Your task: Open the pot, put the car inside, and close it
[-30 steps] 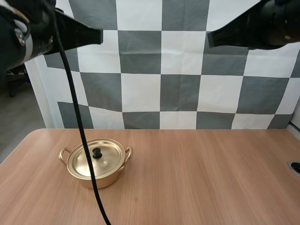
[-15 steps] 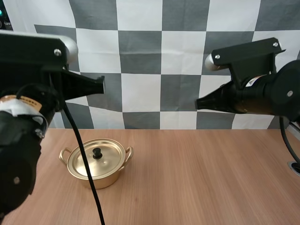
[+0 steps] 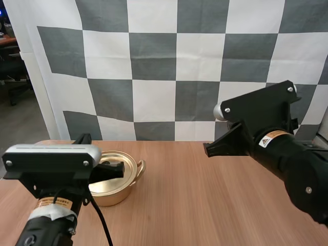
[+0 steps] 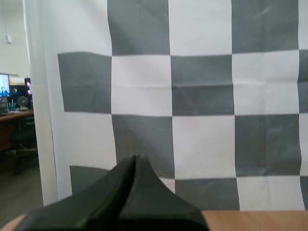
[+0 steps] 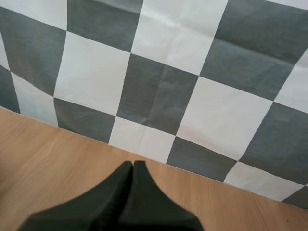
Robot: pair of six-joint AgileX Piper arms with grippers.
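Note:
A gold pot (image 3: pixel 122 187) with its lid (image 3: pixel 129 162) on stands on the left part of the wooden table (image 3: pixel 195 210). My left arm partly covers it and hides the lid's knob. My left gripper (image 3: pixel 121 169) hangs over the lid, its fingers (image 4: pixel 134 166) pressed together as one dark wedge, holding nothing. My right gripper (image 3: pixel 207 149) hovers above the table's middle, well to the right of the pot. Its fingers (image 5: pixel 132 169) are likewise shut on nothing and point toward the table's far edge.
One pot handle (image 3: pixel 140 167) sticks out on the pot's right side. Bare wood stretches from the pot to the table's right side, beneath my right arm.
Both arms have come down from high up toward the table. My left arm now stands in front of the pot and hides the knob. The pot has not moved.

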